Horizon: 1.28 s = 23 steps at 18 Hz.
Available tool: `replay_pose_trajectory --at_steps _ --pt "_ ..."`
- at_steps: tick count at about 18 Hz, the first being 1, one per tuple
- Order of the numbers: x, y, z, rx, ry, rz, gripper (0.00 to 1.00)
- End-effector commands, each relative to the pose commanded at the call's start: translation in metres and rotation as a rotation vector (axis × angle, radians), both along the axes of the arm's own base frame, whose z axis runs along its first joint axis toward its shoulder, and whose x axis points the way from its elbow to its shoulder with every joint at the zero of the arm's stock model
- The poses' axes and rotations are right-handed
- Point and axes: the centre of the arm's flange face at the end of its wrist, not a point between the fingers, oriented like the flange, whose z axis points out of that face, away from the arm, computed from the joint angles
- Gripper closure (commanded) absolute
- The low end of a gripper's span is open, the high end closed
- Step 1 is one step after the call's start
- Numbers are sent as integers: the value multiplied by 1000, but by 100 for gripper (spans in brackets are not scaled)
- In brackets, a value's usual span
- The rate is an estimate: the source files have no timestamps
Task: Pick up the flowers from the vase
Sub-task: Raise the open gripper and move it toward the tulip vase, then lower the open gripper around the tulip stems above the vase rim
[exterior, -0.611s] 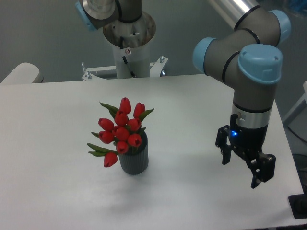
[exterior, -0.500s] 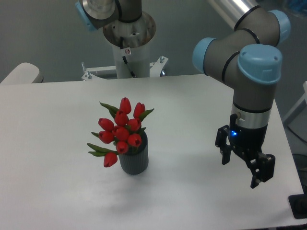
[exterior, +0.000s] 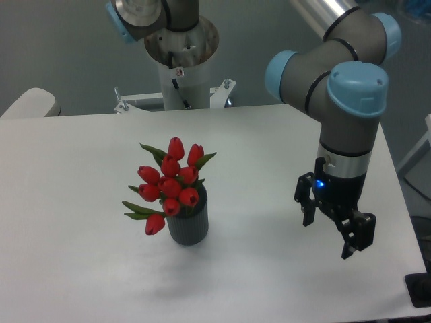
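The flowers (exterior: 170, 183), a bunch of red closed tulip buds with narrow green leaves, stand in the vase (exterior: 188, 225), a short dark grey ribbed cylinder left of the table's middle. One bud droops over the vase's left side. My gripper (exterior: 328, 236) hangs over the table well to the right of the vase, pointing down. Its two black fingers are spread wide with nothing between them.
The arm's base column (exterior: 180, 64) rises behind the table's far edge. A pale rounded object (exterior: 28, 103) sits at the far left corner. The white table's (exterior: 81, 269) right edge runs close to my gripper, with a dark thing (exterior: 421, 289) beyond it.
My gripper and wrist have shifted a little to the left, toward the vase. The flowers and the vase have not moved.
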Motion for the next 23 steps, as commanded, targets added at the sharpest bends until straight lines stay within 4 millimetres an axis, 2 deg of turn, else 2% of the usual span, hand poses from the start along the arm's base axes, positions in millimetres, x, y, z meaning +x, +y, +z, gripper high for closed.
replay_pose_trajectory --at_steps 4,8,10,17,23 --pt "17 -20 -2 -27 -47 14 0" --pt "35 -43 -29 -54 -196 27 0" --pt "48 -54 -27 -2 -293 35 0" --pt "109 -56 -61 202 -593 80 0" --pt "126 -60 -75 342 -727 79 0"
